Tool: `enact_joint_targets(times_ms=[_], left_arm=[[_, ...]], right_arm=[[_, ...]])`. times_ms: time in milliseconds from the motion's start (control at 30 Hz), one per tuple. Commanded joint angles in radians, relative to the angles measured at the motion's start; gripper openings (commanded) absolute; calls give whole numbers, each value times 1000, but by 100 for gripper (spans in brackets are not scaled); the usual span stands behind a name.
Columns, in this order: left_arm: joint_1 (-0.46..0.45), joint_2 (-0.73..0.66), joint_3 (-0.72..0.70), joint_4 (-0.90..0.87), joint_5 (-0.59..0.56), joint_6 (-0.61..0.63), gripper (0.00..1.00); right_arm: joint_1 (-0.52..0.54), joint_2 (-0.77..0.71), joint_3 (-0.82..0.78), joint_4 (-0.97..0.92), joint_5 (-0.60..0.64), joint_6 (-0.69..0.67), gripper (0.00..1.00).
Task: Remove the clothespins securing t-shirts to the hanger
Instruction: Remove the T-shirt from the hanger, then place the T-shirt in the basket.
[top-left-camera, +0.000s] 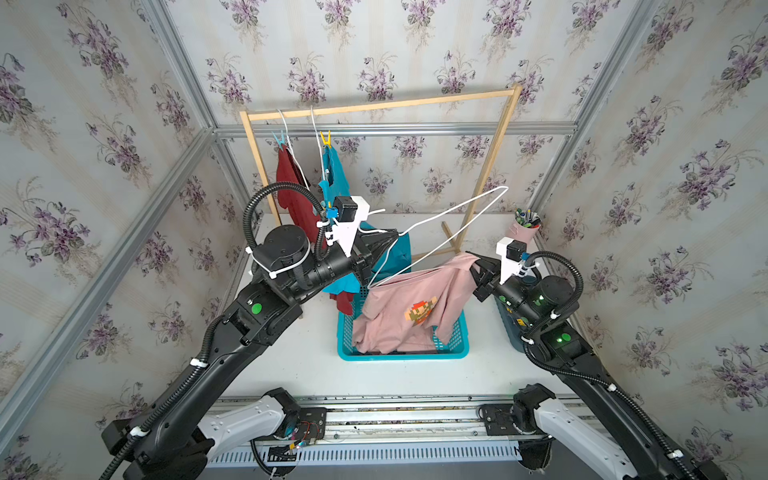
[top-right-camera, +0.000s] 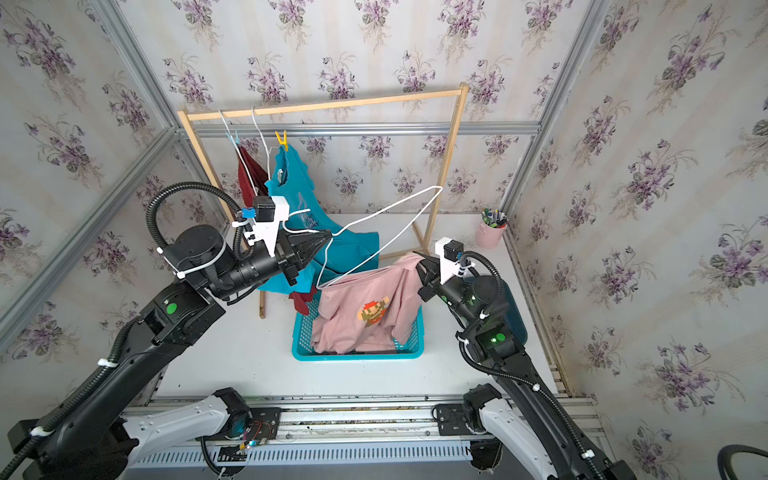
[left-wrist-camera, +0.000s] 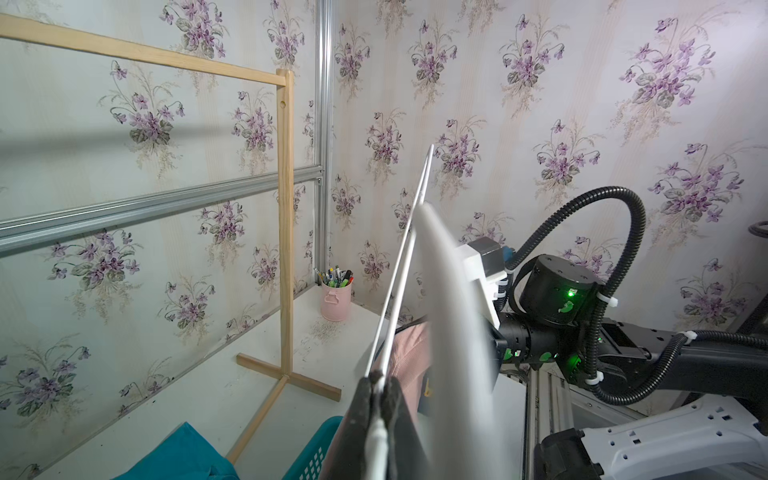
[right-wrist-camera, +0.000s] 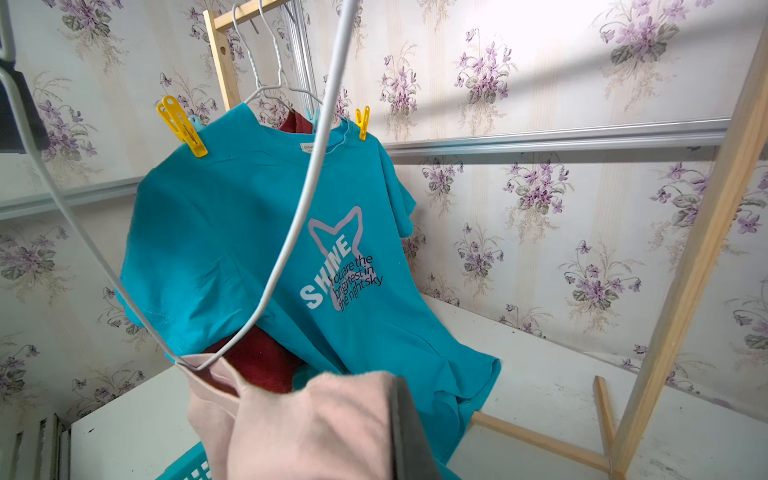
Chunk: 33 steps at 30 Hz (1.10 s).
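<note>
Right wrist | clothespins (right-wrist-camera: 182, 132) maybe 4 | t-shirts (right-wrist-camera: 232, 232) 3 | left fingers (left-wrist-camera: 359, 415) clench hanger (right-wrist-camera: 311, 166) | right fingers (right-wrist-camera: 411, 436) clench t-shirt (right-wrist-camera: 311, 424)

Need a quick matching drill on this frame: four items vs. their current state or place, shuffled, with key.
Things:
1. pale pink t-shirt
2. turquoise t-shirt
3. loose white hanger
4. pen cup

States:
A. held by the left gripper
B. pinned with yellow clothespins, hanging from the wooden rack
C. standing at a back corner of the table
D. gripped by the right gripper, lower part in the teal basket

Pairs: 1-D, 2-B, 3-A, 4-C
</note>
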Motion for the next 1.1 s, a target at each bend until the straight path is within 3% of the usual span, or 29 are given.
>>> enact_joint_targets(times_ms=[0,100,233,433,467,500,600,633,667,900,1067], left_arm=[[1,-6,-7,36,-42,17,0],[2,-8,3,37,-54,20,0],[3,-16,5,52,-86,4,0],[2,-44,-40,79,-144,12,0],[2,-47,-43,79,-146,13,0],[1,-50,-46,79,-146,13,0],[1,-51,-52,78,-144,16,0],[1,-52,-54,77,-143,18,0],[2,-52,-54,78,-143,18,0],[2,-41,-42,79,-151,35,0],[2,-29,-34,74,-201,40,0]], right_arm=[[1,61,17,1,-101,13,0],[50,141,-21,49,-154,61,0],[203,239,-107,159,-110,27,0],[284,398,-105,229,-116,101,0],[284,412,-109,228,-107,115,3],[284,421,-114,216,-79,131,15],[284,433,-101,120,-12,158,58],[284,431,-85,64,-2,156,90],[284,427,-66,9,11,154,100],[285,307,48,-404,211,120,100],[288,346,178,-682,311,31,100]])
